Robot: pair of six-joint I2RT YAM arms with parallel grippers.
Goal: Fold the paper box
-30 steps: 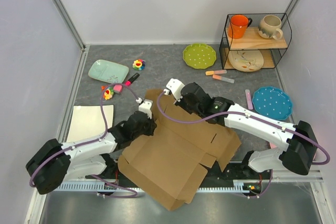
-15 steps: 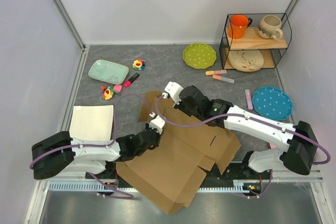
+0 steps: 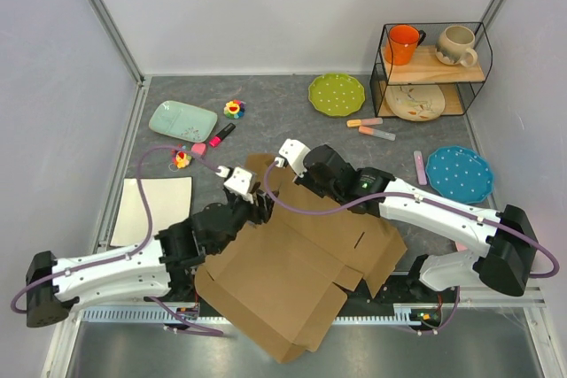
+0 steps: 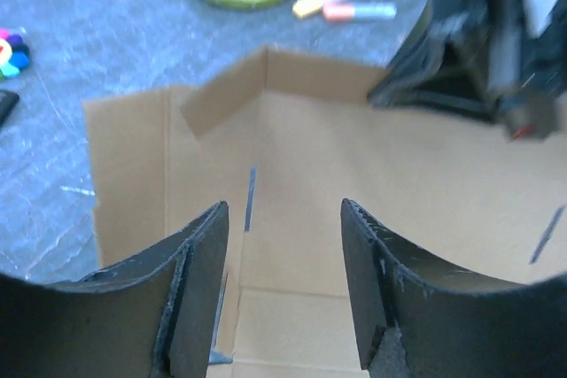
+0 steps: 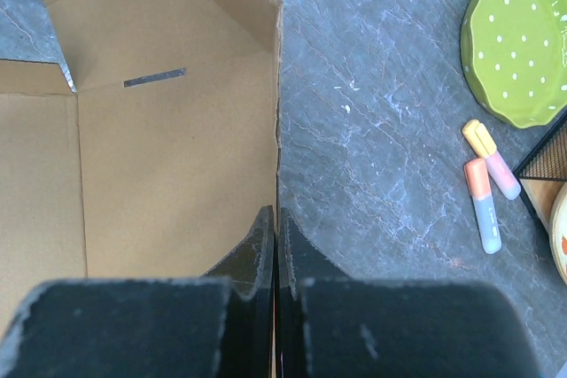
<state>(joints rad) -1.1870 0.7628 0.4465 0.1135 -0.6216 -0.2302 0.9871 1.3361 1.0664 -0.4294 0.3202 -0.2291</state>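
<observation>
The paper box is a brown cardboard sheet, partly folded, lying on the grey mat between the arms. My right gripper is shut on its raised far edge; the right wrist view shows the jaws pinched on that thin upright wall. My left gripper is open and empty over the left part of the box. In the left wrist view its fingers straddle the flat panel without touching it, with the right gripper's black body at the upper right.
A white flat board lies left of the box. A teal tray, small toys, a green plate, markers and a blue plate lie around it. A wire shelf with mugs stands back right.
My left arm drew back and then reached forward again, so its open gripper now sits higher over the box's left part. The right gripper has kept hold of the far edge.
</observation>
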